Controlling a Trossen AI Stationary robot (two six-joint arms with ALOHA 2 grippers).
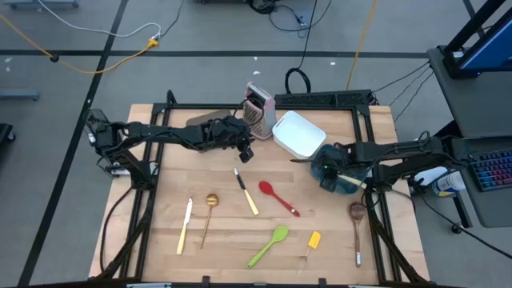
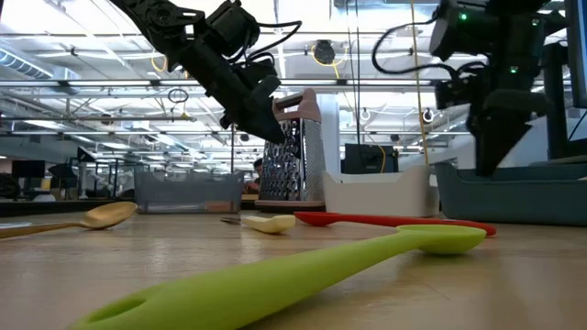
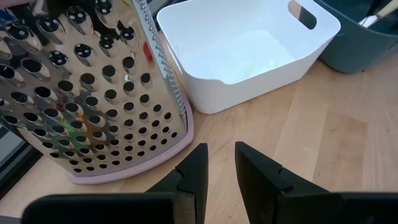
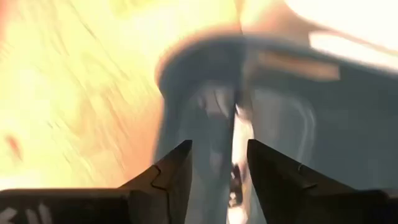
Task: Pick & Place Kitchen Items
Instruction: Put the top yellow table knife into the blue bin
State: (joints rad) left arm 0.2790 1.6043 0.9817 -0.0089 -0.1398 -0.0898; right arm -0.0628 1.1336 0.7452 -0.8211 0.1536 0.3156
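Utensils are spread flat across the near half of the wooden table (image 1: 168,192): a cream-handled knife (image 1: 185,226), a gold spoon (image 1: 210,213), a second cream-handled knife (image 1: 246,191), a red spoon (image 1: 278,197), a green spoon (image 1: 268,245), a yellow spatula (image 1: 311,242) and a wooden spoon (image 1: 357,228). The left arm is stretched from the table's left edge toward the far middle, and the left end effector (image 1: 246,151) is held above the table just beside the metal grater (image 1: 258,106), with its fingers (image 3: 194,173) slightly parted and nothing seen between them. The second cream-handled knife lies nearest it, a little toward the near edge. The right arm is reached in from the right edge, and the right end effector (image 1: 330,170) is held over the teal container (image 1: 340,178), beside the white bin (image 1: 298,133); its fingers (image 4: 177,171) are parted, and nothing can be made out between them. No readable writing is seen on any item.
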